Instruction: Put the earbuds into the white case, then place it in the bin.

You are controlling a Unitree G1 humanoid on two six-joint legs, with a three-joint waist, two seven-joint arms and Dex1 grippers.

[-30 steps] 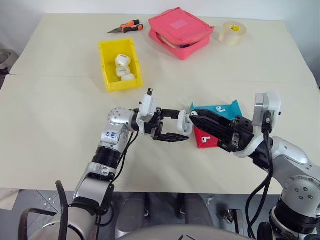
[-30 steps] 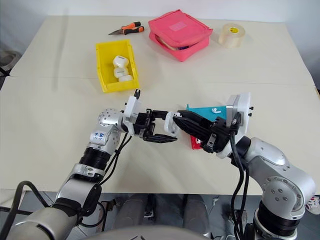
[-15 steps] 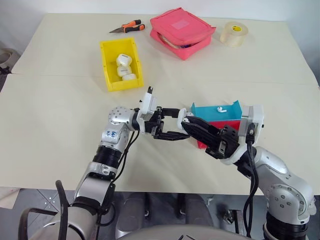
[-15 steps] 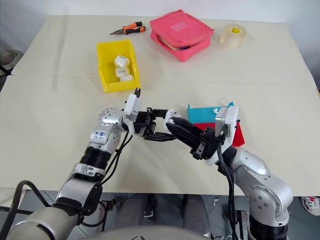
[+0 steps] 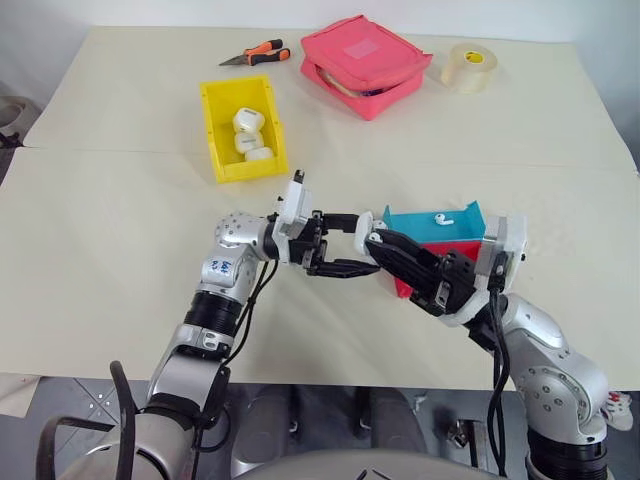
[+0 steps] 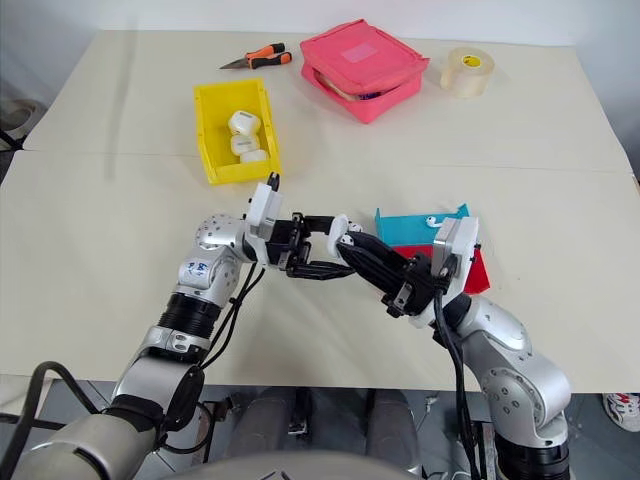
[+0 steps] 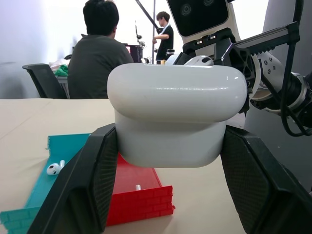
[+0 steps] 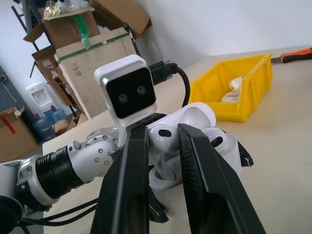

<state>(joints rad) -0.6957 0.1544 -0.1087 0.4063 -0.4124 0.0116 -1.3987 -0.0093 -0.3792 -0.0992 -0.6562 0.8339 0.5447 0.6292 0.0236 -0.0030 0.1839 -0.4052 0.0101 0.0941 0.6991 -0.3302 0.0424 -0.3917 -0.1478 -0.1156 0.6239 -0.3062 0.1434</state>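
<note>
At mid-table, above the surface, the white case (image 7: 176, 113) is clamped with its lid open by the left gripper (image 5: 345, 245). An earbud (image 8: 168, 137) is pinched at the case's mouth by the right gripper (image 6: 352, 243). Misalignment could drop that earbud. Farther right, another earbud (image 5: 443, 217) lies in the blue tray (image 5: 405, 221). No writing is readable.
</note>
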